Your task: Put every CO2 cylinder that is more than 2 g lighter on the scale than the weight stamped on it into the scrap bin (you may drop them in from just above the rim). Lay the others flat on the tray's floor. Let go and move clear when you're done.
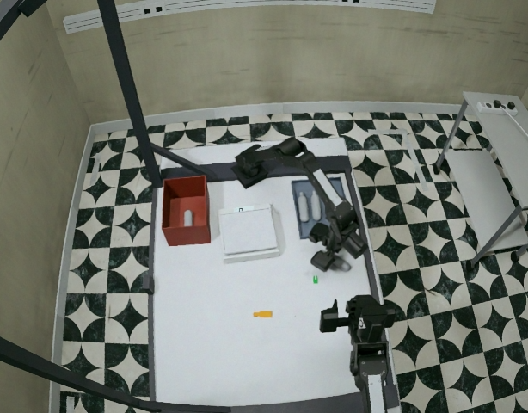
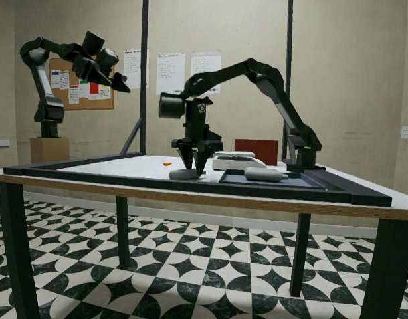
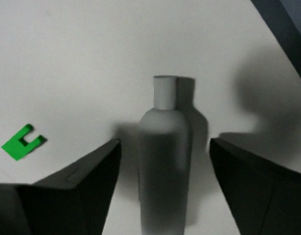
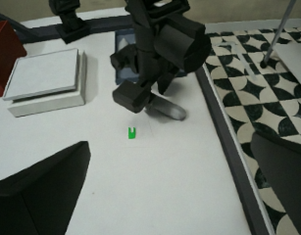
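Note:
A grey CO2 cylinder (image 1: 343, 264) (image 2: 182, 174) (image 3: 164, 196) lies on the table in front of the tray (image 1: 306, 231) (image 2: 295, 182). My left gripper (image 2: 194, 171) (image 3: 165, 145) is open, pointing down, its fingers low on either side of this cylinder with gaps showing in the left wrist view. Two cylinders lie side by side in the tray, one at left (image 1: 303, 206) and one at right (image 1: 316, 206). Another cylinder (image 1: 188, 218) is in the red scrap bin (image 1: 188, 237) (image 2: 256, 151). The white scale (image 1: 248, 231) (image 4: 42, 75) bears nothing. My right gripper (image 4: 171, 144) is open, empty and raised. No stamped weights are readable.
A green clip-like piece (image 1: 315, 280) (image 3: 23, 143) (image 4: 131, 133) lies near the cylinder on the table. An orange bottle-shaped piece (image 1: 265, 314) (image 2: 167, 163) lies nearer the table's middle. The left arm reaches over the tray and hides part of it. A dark frame edges the table.

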`<state>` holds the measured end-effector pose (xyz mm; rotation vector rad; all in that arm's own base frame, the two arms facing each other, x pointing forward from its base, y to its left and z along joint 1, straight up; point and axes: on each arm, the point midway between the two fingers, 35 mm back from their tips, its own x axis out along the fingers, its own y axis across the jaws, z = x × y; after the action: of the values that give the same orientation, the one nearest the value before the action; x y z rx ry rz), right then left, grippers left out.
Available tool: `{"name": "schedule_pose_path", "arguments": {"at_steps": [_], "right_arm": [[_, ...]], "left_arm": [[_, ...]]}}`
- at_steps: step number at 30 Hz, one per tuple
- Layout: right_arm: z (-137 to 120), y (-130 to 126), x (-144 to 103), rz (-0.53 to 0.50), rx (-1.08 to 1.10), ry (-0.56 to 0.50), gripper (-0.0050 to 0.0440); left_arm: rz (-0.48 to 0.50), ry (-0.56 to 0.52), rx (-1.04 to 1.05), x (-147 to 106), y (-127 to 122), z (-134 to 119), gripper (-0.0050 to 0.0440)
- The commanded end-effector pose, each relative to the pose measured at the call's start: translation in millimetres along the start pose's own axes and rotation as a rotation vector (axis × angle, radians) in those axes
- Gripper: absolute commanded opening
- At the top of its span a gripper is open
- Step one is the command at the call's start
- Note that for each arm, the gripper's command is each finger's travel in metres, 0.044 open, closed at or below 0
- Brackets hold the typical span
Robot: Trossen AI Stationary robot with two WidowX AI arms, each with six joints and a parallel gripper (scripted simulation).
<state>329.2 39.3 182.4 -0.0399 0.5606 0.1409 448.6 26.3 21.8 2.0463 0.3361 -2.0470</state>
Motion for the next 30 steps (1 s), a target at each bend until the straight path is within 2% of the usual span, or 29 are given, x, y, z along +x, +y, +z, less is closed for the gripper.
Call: {"name": "schedule_pose_path", "arguments": {"at_steps": [1, 7, 19, 21, 22, 23, 25, 26, 30], "right_arm": [[7.7, -0.2, -3.6, 0.000, -0.002, -0.024, 0.0440], [7.7, -0.2, -3.6, 0.000, -0.002, -0.024, 0.0440], [7.7, -0.2, -3.6, 0.000, -0.002, -0.024, 0.0440], [7.7, -0.2, -3.6, 0.000, -0.002, -0.024, 0.0440], [7.7, -0.2, -3.6, 0.000, -0.002, -0.024, 0.0440], [7.7, -0.2, -3.6, 0.000, -0.002, -0.024, 0.0440], [7.7, -0.2, -3.6, 0.000, -0.002, -0.024, 0.0440], [7.7, -0.2, -3.6, 0.000, -0.002, -0.024, 0.0440], [7.7, -0.2, -3.6, 0.000, -0.002, -0.024, 0.0440]], "left_arm": [[0.005, 0.009, 0.008, -0.1, 1.4, -0.6, 0.0252], [0.011, 0.035, 0.003, -10.5, 1.8, -4.6, 0.0252], [0.011, 0.035, 0.003, -10.5, 1.8, -4.6, 0.0252], [0.012, 0.034, 0.007, -10.2, 1.7, -6.6, 0.0212], [0.012, 0.034, 0.007, -10.2, 1.7, -6.6, 0.0212], [0.012, 0.034, 0.007, -10.2, 1.7, -6.6, 0.0192], [0.012, 0.032, 0.007, -9.8, 1.6, -6.2, 0.0192], [0.011, 0.035, 0.003, -11.7, 1.3, -4.9, 0.0172], [0.011, 0.035, 0.003, -11.7, 1.3, -4.9, 0.0172]]}}
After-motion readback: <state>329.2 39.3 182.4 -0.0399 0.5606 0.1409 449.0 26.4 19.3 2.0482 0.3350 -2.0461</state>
